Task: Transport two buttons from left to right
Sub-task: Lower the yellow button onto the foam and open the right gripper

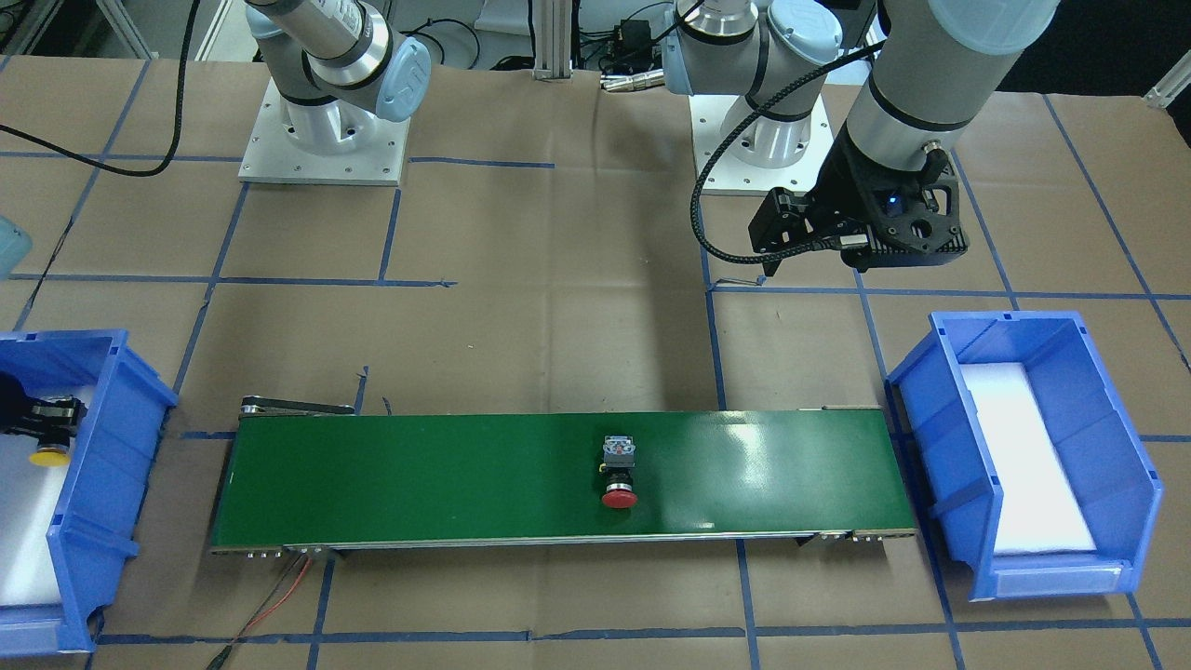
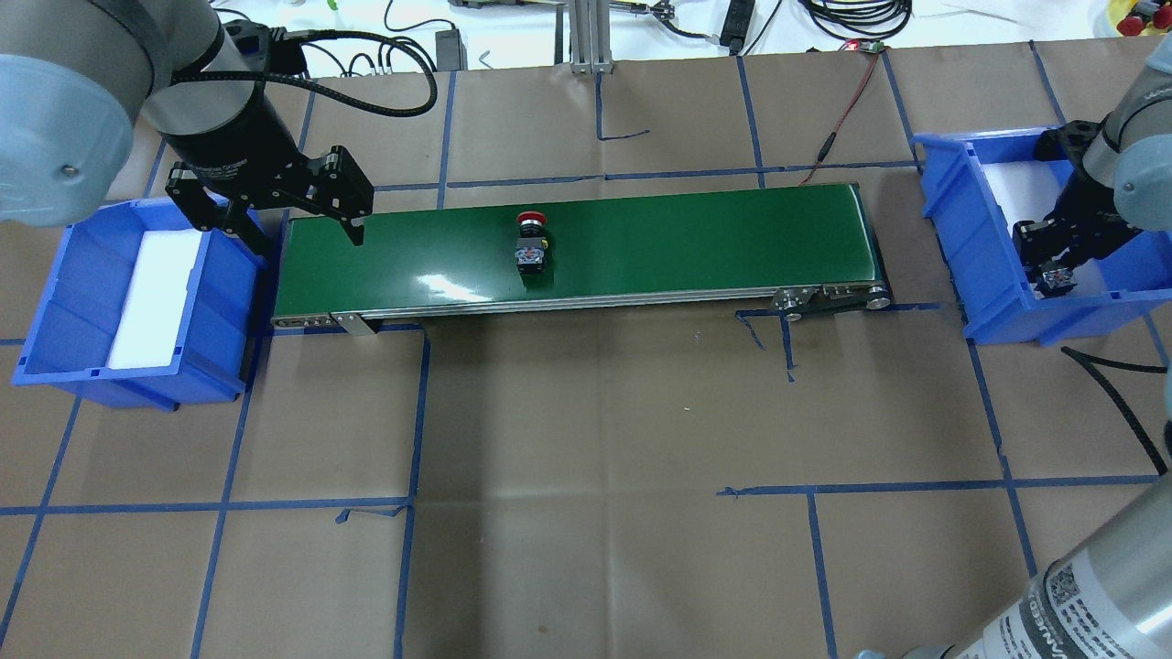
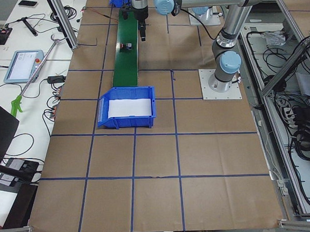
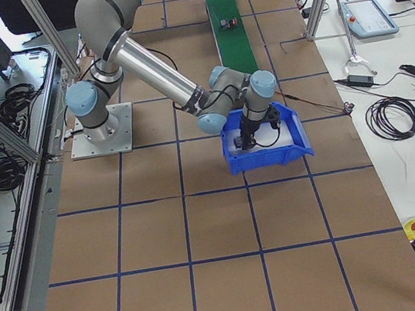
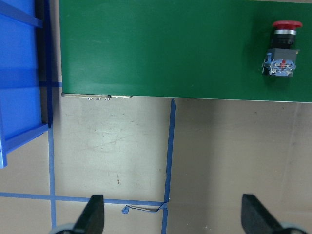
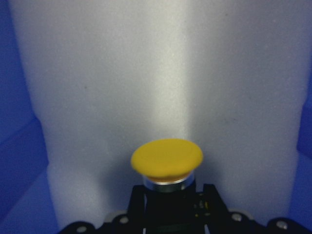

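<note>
The red-capped button [image 2: 531, 243] lies on its side on the green conveyor belt [image 2: 687, 247], left of the middle; it also shows in the front view [image 1: 619, 475] and the left wrist view [image 5: 282, 48]. My left gripper [image 2: 307, 229] is open and empty above the belt's left end, well left of this button. My right gripper [image 2: 1053, 270] is inside the right blue bin [image 2: 952, 210], opening around the black body of the yellow-capped button [image 6: 167, 158], low over the bin's white foam. I cannot tell if that button touches the foam.
The left blue bin [image 2: 55, 302], lined with white foam, stands beside the belt's left end with no button in it. Brown paper with blue tape lines covers the table [image 2: 595, 439]. A red and black cable [image 2: 842, 110] runs behind the belt's right end.
</note>
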You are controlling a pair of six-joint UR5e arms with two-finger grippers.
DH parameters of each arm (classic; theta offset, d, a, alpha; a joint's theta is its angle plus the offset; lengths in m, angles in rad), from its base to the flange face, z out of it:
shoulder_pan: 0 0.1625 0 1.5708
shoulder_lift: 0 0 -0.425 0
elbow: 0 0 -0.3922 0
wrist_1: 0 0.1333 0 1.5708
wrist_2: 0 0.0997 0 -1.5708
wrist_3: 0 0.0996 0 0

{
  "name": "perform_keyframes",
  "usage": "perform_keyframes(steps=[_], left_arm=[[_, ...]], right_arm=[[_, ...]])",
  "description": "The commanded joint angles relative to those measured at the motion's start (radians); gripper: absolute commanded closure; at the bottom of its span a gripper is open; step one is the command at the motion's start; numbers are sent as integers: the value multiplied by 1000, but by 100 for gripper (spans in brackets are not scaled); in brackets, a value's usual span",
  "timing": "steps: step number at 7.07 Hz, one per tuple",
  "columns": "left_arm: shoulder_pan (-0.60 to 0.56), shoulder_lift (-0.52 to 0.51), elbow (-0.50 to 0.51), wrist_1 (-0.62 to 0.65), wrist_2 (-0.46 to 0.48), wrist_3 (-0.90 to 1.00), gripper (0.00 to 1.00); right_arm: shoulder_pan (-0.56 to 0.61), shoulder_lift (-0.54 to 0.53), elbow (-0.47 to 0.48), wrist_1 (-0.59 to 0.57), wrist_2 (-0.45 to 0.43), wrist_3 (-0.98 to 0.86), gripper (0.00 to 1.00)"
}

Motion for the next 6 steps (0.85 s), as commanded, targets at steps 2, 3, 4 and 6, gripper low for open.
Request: perform_keyframes(steps=[2, 3, 4, 6], left_arm=[[-2, -1, -1, -2, -1, -2, 0], [-3, 1, -5, -2, 1, -4, 0], [-2, 8, -6, -3, 2, -2, 0], [-3, 1, -6, -3, 1, -4, 0]], right_arm=[[2, -10, -18, 5, 15, 7, 4], [5, -28, -42, 14, 15, 8, 1], [5, -72, -72, 83, 17, 10, 1], [18, -175, -130, 217, 28, 14, 0]])
